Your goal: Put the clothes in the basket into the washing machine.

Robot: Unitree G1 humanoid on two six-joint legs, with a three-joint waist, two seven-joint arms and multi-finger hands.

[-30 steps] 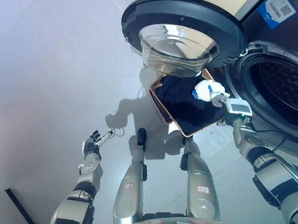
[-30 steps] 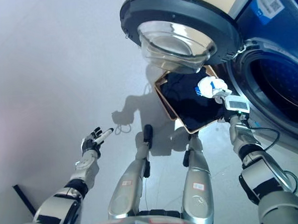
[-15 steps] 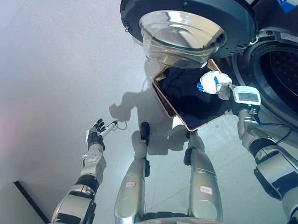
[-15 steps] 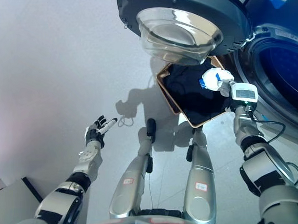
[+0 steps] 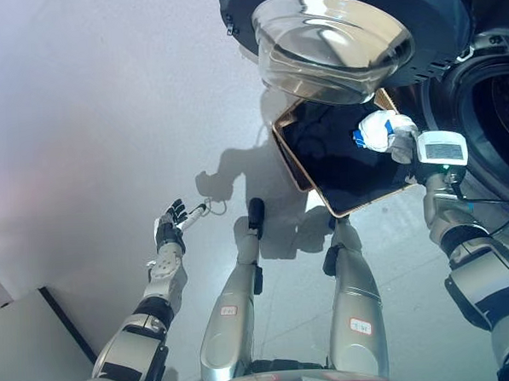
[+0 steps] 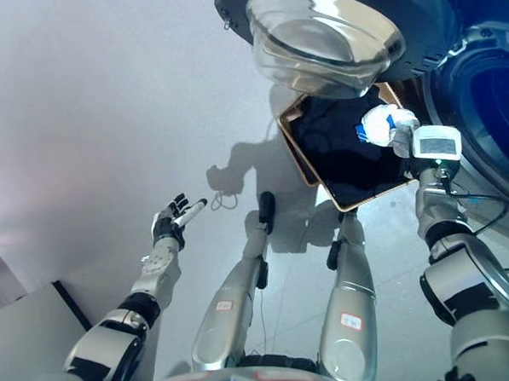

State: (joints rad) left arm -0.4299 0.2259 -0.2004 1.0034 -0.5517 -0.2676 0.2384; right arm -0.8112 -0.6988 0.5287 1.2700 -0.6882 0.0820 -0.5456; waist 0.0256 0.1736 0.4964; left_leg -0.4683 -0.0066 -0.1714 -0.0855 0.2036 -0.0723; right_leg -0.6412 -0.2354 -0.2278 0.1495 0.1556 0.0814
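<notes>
The basket [image 5: 300, 158] sits below the washing machine's open door [image 5: 348, 23], dark clothes [image 5: 338, 156] inside it. The right hand [image 5: 411, 152] is over the basket's far side, fingers curled on a white-and-blue cloth [image 5: 373, 131]. The left hand [image 5: 170, 232] hangs open, well apart

Basket [image 5: 300, 158] below washer door [image 5: 348, 23]

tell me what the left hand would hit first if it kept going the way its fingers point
Probably only bare floor. The left hand is open, its fingers pointing up and a little right in the view, off to the left of the basket and the washer door. Depth is hard to judge here.
</notes>
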